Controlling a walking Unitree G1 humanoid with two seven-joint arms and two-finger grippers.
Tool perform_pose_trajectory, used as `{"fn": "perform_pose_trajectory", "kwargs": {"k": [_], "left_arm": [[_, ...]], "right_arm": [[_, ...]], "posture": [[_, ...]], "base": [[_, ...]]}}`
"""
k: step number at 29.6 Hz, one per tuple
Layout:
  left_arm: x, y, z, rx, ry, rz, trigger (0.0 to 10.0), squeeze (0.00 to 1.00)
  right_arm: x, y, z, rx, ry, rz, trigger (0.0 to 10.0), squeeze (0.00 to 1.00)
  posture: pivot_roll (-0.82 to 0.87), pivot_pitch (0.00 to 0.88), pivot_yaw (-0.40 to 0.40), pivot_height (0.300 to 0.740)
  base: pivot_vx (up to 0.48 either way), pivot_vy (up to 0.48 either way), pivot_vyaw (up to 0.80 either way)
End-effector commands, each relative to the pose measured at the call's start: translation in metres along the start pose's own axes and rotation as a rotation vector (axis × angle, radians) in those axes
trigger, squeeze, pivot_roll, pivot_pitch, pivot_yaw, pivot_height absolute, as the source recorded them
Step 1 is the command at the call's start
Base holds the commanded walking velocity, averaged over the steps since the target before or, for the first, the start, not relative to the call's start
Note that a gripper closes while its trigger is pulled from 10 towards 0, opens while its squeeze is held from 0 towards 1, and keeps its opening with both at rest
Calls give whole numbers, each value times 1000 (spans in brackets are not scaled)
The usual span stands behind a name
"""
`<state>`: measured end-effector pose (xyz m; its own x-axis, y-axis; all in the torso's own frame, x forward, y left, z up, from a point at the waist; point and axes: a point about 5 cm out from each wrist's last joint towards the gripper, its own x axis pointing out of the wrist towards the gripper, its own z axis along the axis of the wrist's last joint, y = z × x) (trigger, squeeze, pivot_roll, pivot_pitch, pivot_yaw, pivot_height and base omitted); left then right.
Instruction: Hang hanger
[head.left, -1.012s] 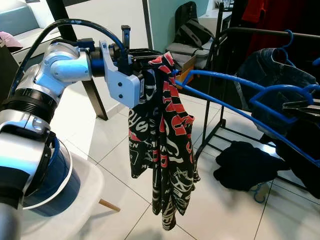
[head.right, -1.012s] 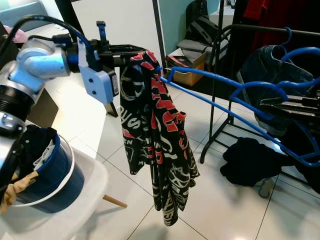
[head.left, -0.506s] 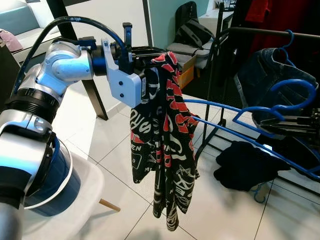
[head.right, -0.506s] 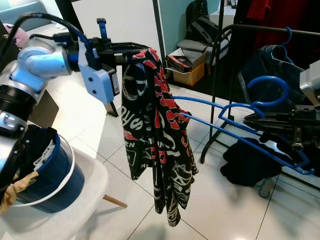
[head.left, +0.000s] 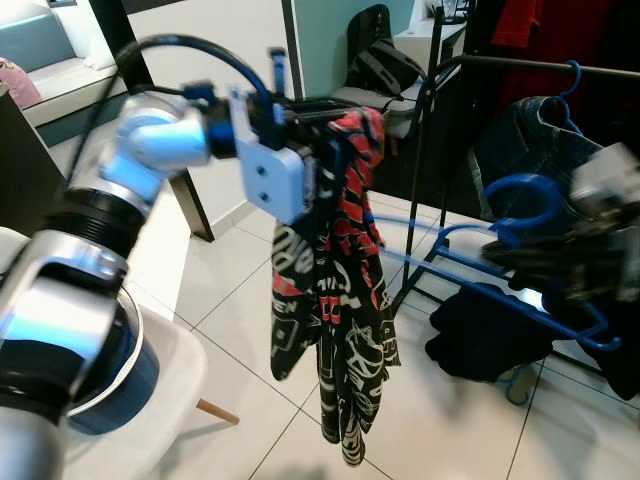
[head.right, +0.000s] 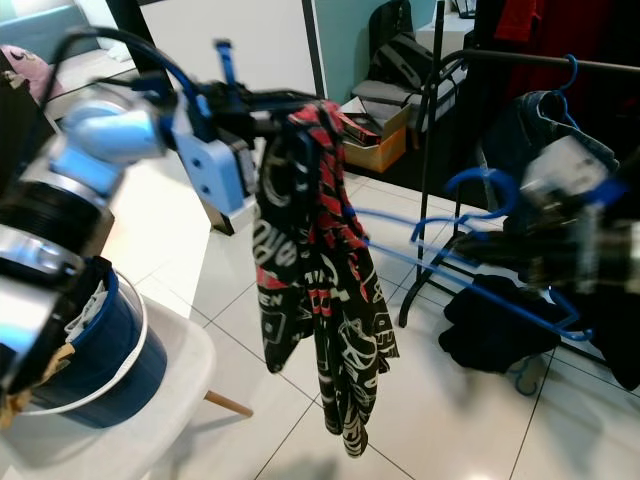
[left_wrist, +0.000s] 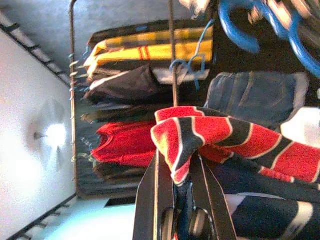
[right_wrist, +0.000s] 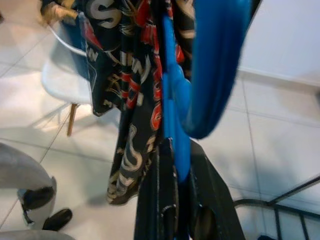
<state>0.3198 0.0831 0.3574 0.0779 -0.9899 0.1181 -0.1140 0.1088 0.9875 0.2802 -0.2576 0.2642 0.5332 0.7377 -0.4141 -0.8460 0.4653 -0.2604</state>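
Black fingers of the left claw (head.left: 335, 110) pinch the top fold of a black, red and white printed garment (head.left: 335, 300), held high at the end of the silver left arm (head.left: 150, 150). In the left wrist view the red-and-black cloth (left_wrist: 200, 135) is bunched between the two fingers (left_wrist: 150, 200) and spills over them. From that grip the garment hangs straight down, its lower end well above the white tiled floor (head.left: 220, 300).

The right claw (head.right: 500, 245) is blurred in the head views; in the right wrist view its two dark fingers (right_wrist: 160, 200) are clamped on the neck of the blue plastic hanger (right_wrist: 210, 75), just below the hook. The hanger (head.left: 520, 215) is held with its hook uppermost, close to the claw, and its long blue arms (head.right: 400, 235) stretch away from the claw toward the garment, their far ends meeting the hanging cloth at about mid-height. Whether they pass inside the cloth cannot be told.

Behind the right claw stands a black clothes rail (head.left: 540, 62) carrying a denim piece on another blue hanger (head.left: 575, 80) and red clothing (head.left: 540, 25). A dark garment (head.left: 490, 330) lies in a heap on the floor at the rail's foot. Low on the robot's left, a blue tub (head.right: 90, 350) with clothes in it sits on a white chair (head.right: 150, 420).
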Motion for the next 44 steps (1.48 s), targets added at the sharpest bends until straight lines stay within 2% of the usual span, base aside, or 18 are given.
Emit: {"fn": "perform_pose_trajectory", "kwargs": {"k": [1, 3, 7, 9, 12, 13, 16, 17, 18, 20, 21, 23, 29, 32, 33, 35, 40, 44], "left_arm": [[-1, 6, 2, 5, -13, 34, 10000, 0], [1, 2, 3, -7, -20, 27, 10000, 0], [1, 0, 3, -17, -12, 26, 10000, 0], [1, 0, 3, -17, -12, 26, 10000, 0], [-1, 1, 2, -32, -1, 40, 10000, 0], [-1, 1, 2, -32, -1, 40, 10000, 0], [-1, -2, 4, -85, 0, 50, 10000, 0], [-1, -2, 4, -85, 0, 50, 10000, 0], [0, -4, 4, -100, 4, 50, 10000, 0], [0, -4, 4, -100, 4, 50, 10000, 0], [-3, -5, 2, -103, 32, 47, 10000, 0], [-14, 0, -8, -105, 115, 79, 10000, 0], [-21, 4, -13, -119, 168, 113, 10000, 0], [-23, 2, -13, -164, 175, 130, 10000, 0], [-21, -4, -12, -211, 163, 135, 10000, 0], [-16, -13, -8, -274, 145, 157, 10000, 0], [-14, -15, -7, -278, 145, 167, 10000, 0], [-4, -3, -4, -283, 104, 239, 10000, 0]], "right_arm": [[6, -1, 1, -21, 20, -15, 10000, 0], [19, -8, 2, -5, -4, -79, 10000, 0], [30, -16, 4, 17, -36, -172, 10000, 0], [30, -16, 4, 17, -36, -172, 10000, 0], [42, -23, 8, 50, -104, -279, 10000, 0], [42, -23, 8, 50, -104, -279, 10000, 0], [58, -32, 25, 160, -327, -430, 10000, 0], [58, -32, 25, 160, -327, -430, 10000, 0], [60, -35, 29, 195, -382, -465, 10000, 0], [60, -35, 29, 195, -382, -465, 10000, 0], [61, -36, 33, 233, -434, -483, 10000, 0], [66, -39, 31, 288, -463, -551, 10000, 0], [65, -43, 31, 319, -497, -600, 10000, 0], [62, -48, 34, 348, -545, -637, 10000, 0], [63, -48, 38, 354, -569, -634, 10000, 0], [69, -45, 42, 347, -573, -609, 10000, 0], [75, -40, 44, 336, -569, -580, 10000, 0], [93, -29, 45, 285, -519, -511, 10000, 0]], "posture": [[-117, 0, 109, 740], [-118, 0, 110, 740], [-118, 0, 110, 740], [-118, 0, 110, 740], [-116, 0, 106, 740], [-116, 0, 106, 740], [-114, 0, 106, 740], [-114, 0, 106, 740], [-114, 0, 106, 740], [-114, 0, 106, 740], [-115, 0, 105, 740], [-115, 0, 105, 740], [-114, 0, 101, 740], [-111, 0, 101, 740], [-112, 0, 101, 740], [-113, 0, 101, 740], [-113, 0, 100, 740], [-110, 0, 98, 740]], "base": [[0, 0, 0], [0, 0, 0], [0, 0, 0], [0, 0, 0], [0, 0, 0], [0, 0, 0], [0, 0, 0], [0, 0, 0], [0, 0, 0], [0, 0, 0], [0, 0, 0], [0, 0, 0], [0, 0, 0], [0, 0, 0], [0, 0, 0], [0, 0, 0], [0, 0, 0], [0, 0, 0]]}}
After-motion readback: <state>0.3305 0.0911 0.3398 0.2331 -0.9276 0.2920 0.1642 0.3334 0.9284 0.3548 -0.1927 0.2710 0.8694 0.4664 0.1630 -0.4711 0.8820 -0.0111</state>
